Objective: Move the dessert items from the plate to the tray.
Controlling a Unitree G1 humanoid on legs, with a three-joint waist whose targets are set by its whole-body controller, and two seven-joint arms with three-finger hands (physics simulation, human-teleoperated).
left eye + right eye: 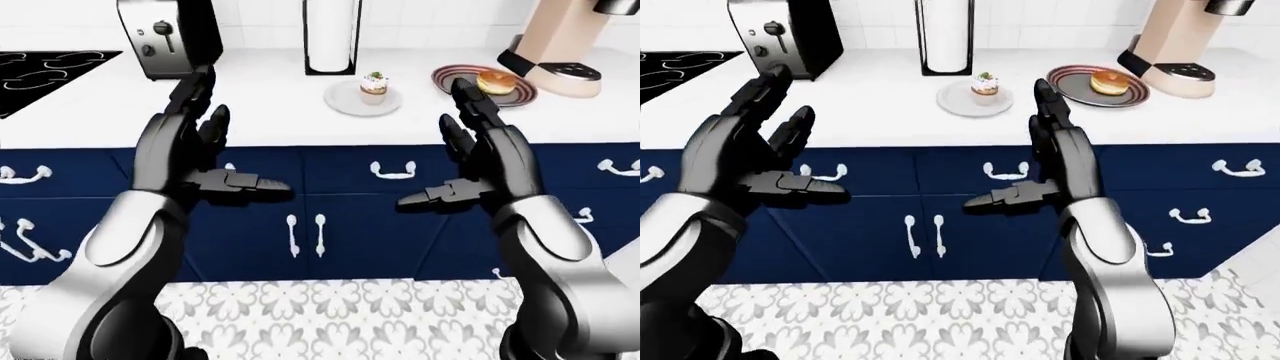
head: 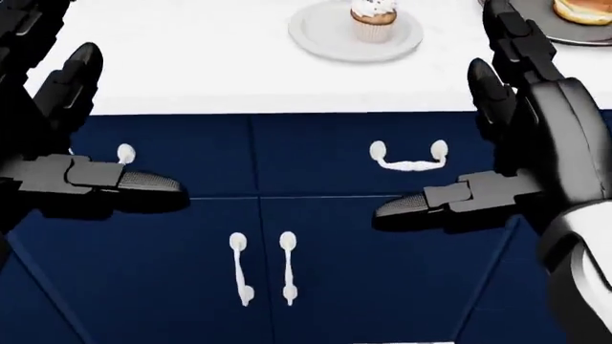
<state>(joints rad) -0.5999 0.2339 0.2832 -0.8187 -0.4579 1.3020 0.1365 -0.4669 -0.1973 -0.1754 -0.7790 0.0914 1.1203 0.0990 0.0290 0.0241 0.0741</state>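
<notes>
Your left hand (image 1: 200,146) and right hand (image 1: 478,150) are both raised over the navy cabinet fronts (image 1: 340,225), fingers spread upward and thumbs pointing inward toward each other; neither one touches or holds anything.

The cupcake (image 1: 375,87) sits on a small white plate (image 1: 345,100) on the white counter (image 1: 260,112), above and between your two hands in the left-eye view, nearer the right one but well apart from both. To its right, a doughnut (image 1: 497,81) lies on a round, dark-rimmed tray (image 1: 446,75). Your right fingertips (image 1: 462,88) overlap the tray's left edge in that view, yet the hand hangs short of the counter.

A paper towel roll (image 1: 332,34) in a black holder stands just above the plate. A toaster (image 1: 165,34) stands to the upper left, a black stovetop (image 1: 50,71) lies at the far left, and a beige appliance (image 1: 570,41) stands at the upper right, just beside the tray.
</notes>
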